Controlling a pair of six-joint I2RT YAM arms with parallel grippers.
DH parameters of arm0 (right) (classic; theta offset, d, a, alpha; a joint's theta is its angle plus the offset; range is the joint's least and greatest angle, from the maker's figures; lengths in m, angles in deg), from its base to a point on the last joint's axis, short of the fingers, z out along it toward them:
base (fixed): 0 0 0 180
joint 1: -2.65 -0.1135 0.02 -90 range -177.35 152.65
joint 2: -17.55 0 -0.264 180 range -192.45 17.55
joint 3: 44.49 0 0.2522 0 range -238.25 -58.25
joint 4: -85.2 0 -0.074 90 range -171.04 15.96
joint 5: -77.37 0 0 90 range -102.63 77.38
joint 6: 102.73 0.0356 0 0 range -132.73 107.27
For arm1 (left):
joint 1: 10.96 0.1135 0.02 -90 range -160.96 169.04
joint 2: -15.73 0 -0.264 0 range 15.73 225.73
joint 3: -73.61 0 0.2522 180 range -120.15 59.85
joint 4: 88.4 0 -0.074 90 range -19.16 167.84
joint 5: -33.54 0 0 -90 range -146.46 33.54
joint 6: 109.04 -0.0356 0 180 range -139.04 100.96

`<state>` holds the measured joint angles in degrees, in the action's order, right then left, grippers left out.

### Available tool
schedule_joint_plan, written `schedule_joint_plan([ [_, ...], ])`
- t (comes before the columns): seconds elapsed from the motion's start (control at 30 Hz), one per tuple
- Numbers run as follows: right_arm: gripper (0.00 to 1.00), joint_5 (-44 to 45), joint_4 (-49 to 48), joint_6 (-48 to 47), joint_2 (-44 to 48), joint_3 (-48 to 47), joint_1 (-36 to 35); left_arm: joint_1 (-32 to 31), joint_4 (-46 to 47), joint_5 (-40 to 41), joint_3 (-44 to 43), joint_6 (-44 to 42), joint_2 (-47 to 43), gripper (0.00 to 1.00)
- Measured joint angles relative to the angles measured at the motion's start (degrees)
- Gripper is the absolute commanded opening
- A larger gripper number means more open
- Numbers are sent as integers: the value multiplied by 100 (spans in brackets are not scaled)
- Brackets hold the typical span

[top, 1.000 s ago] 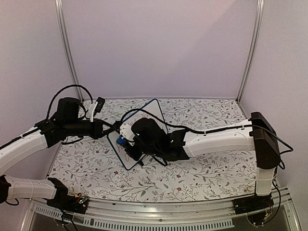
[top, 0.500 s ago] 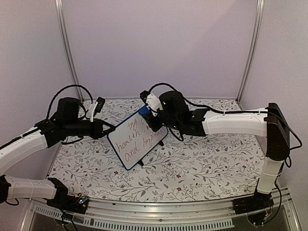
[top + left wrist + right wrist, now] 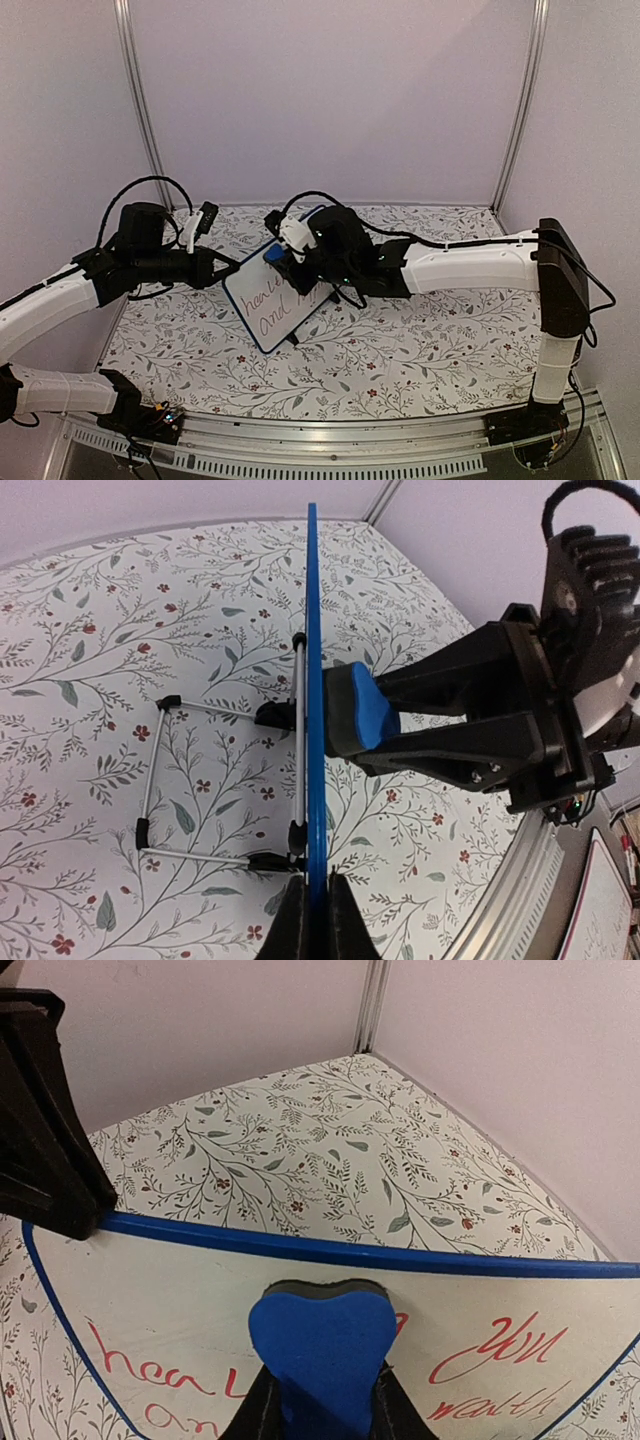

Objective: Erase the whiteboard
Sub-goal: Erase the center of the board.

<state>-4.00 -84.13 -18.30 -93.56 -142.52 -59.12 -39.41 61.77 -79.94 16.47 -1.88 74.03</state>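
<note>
From above, the whiteboard [image 3: 252, 292] stands tilted on the surface [image 3: 420, 340], its long axis running near-left to far-right, with the left tool [image 3: 226, 268] pinching its left end; the left wrist sees it edge-on; the right wrist shows the right tool [image 3: 322, 1382] pinching an eraser [image 3: 322, 1340] against its writing.

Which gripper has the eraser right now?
The right gripper, shut on the blue eraser; the left gripper only pinches the whiteboard edge.

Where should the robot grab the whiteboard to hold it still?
Its thin blue edge, from the left: the whiteboard stands tilted on its stand, so that rim is bare and slim enough for jaws, leaving the written face free for the eraser.
</note>
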Motion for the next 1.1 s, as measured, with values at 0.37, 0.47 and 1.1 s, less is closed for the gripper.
schedule_joint_plan([
  [0.37, 15, -4, 85, 70, -146, -173, -48, 0, -13, 90, 2, 2, 0, 0],
  [0.47, 15, -13, 109, 81, -146, -181, -48, 0, -13, 90, 4, 2, 0, 0],
  [1.1, 14, -15, -262, 398, -146, 341, -107, 0, -13, 111, 4, 0, 0, 0],
])
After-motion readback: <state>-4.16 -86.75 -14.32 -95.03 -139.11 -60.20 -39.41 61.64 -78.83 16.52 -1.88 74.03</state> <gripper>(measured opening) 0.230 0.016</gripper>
